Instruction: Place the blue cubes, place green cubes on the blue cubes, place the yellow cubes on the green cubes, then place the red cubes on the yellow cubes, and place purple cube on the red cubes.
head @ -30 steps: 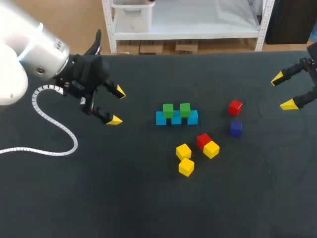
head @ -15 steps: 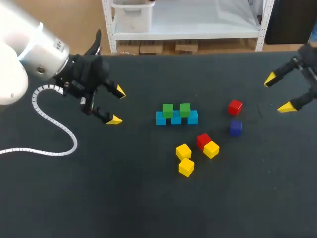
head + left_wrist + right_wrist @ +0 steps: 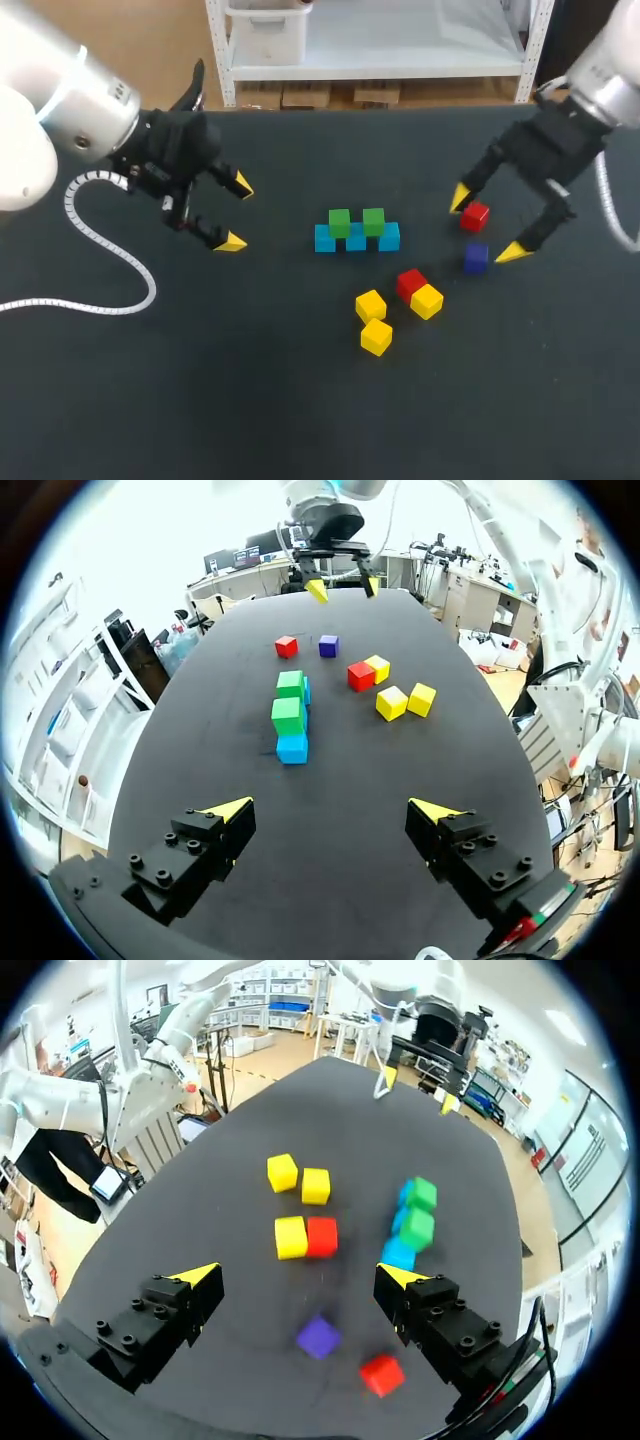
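Three blue cubes [image 3: 356, 239] stand in a row mid-table, with two green cubes [image 3: 339, 222] [image 3: 373, 220] on top of them. Nearer the front are a red cube [image 3: 410, 283] touching a yellow cube [image 3: 427, 300], and two more yellow cubes [image 3: 370, 305] [image 3: 376, 336]. A second red cube [image 3: 475, 215] and the purple cube [image 3: 476, 258] lie to the right. My right gripper [image 3: 487, 225] hangs open above those two; in its wrist view the purple cube [image 3: 318, 1338] and red cube [image 3: 382, 1373] lie under it. My left gripper [image 3: 238, 213] is open and holds nothing, well left of the row [image 3: 292, 747].
A white coiled cable [image 3: 100, 250] from my left arm lies on the dark table [image 3: 250, 400] at the left. The table's back edge runs along the shelf side.
My right arm has swung in from the table's right edge toward the middle, and its gripper now hangs over the lone red cube and the purple cube. The left arm has not moved.
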Robot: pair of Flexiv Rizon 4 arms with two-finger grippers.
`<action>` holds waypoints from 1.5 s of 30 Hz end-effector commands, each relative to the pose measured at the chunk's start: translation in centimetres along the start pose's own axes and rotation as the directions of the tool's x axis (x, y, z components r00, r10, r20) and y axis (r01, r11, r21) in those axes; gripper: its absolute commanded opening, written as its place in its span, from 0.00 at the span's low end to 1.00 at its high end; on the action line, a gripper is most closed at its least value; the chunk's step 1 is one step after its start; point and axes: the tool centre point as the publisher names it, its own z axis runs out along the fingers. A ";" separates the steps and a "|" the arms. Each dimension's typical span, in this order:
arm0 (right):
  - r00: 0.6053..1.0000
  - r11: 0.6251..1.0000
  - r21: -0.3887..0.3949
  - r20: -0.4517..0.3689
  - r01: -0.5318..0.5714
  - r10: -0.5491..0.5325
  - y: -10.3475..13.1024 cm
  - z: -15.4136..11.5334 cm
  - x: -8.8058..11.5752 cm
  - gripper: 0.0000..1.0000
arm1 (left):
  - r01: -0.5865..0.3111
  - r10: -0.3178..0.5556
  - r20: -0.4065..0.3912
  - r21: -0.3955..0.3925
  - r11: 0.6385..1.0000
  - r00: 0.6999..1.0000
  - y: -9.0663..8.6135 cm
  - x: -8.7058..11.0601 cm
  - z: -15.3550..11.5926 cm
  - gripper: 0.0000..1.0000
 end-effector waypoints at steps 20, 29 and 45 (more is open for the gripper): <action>0.995 1.000 -0.009 -0.096 -0.005 0.004 -2.6 11.2 -7.6 0.76 | -0.002 0.002 0.001 0.001 1.000 1.000 0.1 0.1 0.0 1.00; 0.991 0.999 -0.016 -0.127 -0.035 0.033 -2.6 12.4 -6.8 0.97 | -0.002 0.002 0.001 0.001 1.000 1.000 0.1 0.1 0.0 1.00; 0.986 0.998 -0.015 -0.157 -0.061 0.057 -3.0 13.2 -3.7 0.87 | -0.002 0.002 0.001 0.001 1.000 1.000 0.1 0.1 0.0 1.00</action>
